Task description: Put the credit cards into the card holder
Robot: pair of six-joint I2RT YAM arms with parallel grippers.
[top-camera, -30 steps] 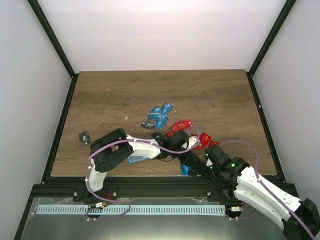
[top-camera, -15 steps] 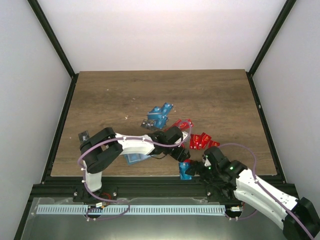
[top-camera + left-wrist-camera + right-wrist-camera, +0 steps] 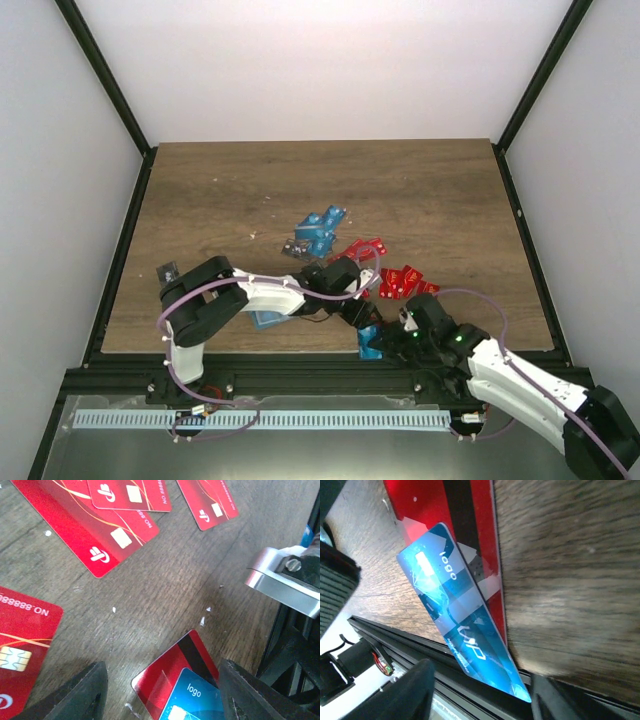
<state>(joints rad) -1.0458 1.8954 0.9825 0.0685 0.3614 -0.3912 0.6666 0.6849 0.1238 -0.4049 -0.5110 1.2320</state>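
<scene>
A bright blue card (image 3: 370, 343) lies on a red card at the table's front edge and overhangs it. In the right wrist view the blue card (image 3: 454, 620) and the red card (image 3: 465, 515) lie between my open right gripper's (image 3: 480, 700) fingers. My right gripper (image 3: 392, 338) is just right of these cards. My left gripper (image 3: 356, 312) is open just behind them; its view shows the same red card (image 3: 175, 672) and blue card (image 3: 197, 700) between its fingers (image 3: 80, 692). The teal card holder (image 3: 268, 319) lies partly hidden under the left arm.
Several red cards (image 3: 400, 282) lie behind the grippers and show in the left wrist view (image 3: 107, 530). A pile of blue cards (image 3: 320, 228) lies mid-table. A black card (image 3: 168, 272) lies at the left. The black frame rail (image 3: 300, 375) runs along the front edge.
My right gripper has moved left along the front edge, closer to the blue card. My left arm's elbow has swung left and its gripper has moved left a little.
</scene>
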